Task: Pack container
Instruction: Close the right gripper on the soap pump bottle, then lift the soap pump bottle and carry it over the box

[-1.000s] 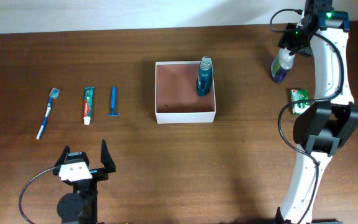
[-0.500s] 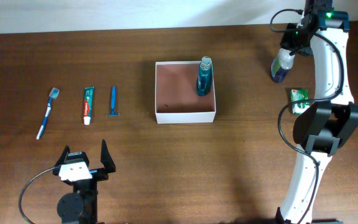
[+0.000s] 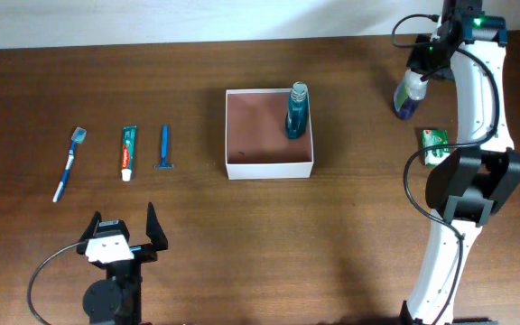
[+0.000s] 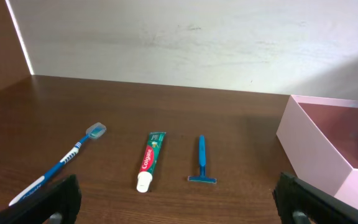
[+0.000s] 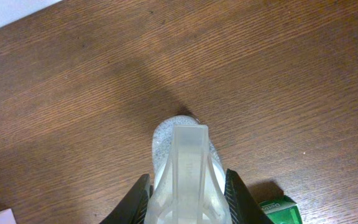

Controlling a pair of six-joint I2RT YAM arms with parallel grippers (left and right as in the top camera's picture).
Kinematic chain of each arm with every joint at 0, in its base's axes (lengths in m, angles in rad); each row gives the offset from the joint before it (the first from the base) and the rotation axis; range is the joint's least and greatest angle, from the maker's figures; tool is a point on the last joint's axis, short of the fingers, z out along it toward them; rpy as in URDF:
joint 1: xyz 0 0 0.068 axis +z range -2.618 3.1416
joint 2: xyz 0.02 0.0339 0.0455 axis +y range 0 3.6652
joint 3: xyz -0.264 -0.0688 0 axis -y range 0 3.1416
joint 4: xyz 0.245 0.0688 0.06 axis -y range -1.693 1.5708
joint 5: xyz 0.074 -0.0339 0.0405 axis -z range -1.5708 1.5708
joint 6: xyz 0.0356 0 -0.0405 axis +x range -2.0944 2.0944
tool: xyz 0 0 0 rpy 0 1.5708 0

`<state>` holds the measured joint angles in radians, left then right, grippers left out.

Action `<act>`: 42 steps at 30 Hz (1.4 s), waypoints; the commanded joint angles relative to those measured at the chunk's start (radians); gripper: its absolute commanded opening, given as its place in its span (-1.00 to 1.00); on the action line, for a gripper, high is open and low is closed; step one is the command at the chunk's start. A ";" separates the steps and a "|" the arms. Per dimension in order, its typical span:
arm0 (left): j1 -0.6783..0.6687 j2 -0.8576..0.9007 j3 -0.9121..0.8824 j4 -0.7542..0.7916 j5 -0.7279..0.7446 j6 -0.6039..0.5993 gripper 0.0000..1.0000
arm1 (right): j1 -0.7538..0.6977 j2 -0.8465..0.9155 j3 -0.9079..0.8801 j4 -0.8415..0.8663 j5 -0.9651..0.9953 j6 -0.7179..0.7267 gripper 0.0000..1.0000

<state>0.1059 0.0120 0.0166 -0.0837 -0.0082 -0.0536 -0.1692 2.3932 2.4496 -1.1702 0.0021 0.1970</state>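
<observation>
The container (image 3: 269, 168) is a square white-walled box with a pinkish-brown inside at the table's middle; a blue bottle (image 3: 296, 110) stands in its far right corner. Its wall also shows in the left wrist view (image 4: 312, 148). My right gripper (image 3: 422, 65) is shut on the clear cap of a spray bottle (image 3: 409, 95) with dark purple liquid, at the far right; the wrist view shows the fingers (image 5: 188, 198) against the cap (image 5: 187, 163). My left gripper (image 3: 121, 236) is open and empty near the front edge, its fingers wide apart in the left wrist view (image 4: 179, 202).
A blue toothbrush (image 3: 69, 163), a toothpaste tube (image 3: 128, 152) and a blue razor (image 3: 163, 147) lie in a row left of the container. A green packet (image 3: 435, 144) lies on the table at the right, below the spray bottle.
</observation>
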 commanded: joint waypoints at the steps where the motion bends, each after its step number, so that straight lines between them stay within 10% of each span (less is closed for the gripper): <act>1: 0.000 -0.007 -0.008 0.001 -0.007 -0.010 0.99 | 0.007 -0.014 0.041 0.003 0.009 -0.009 -0.56; 42: 0.000 -0.007 -0.008 0.001 -0.006 -0.010 0.99 | 0.222 -0.138 0.682 -0.529 -0.171 0.003 -0.66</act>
<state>0.1059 0.0120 0.0166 -0.0841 -0.0082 -0.0536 0.0177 2.3554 3.1016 -1.6924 -0.1452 0.1989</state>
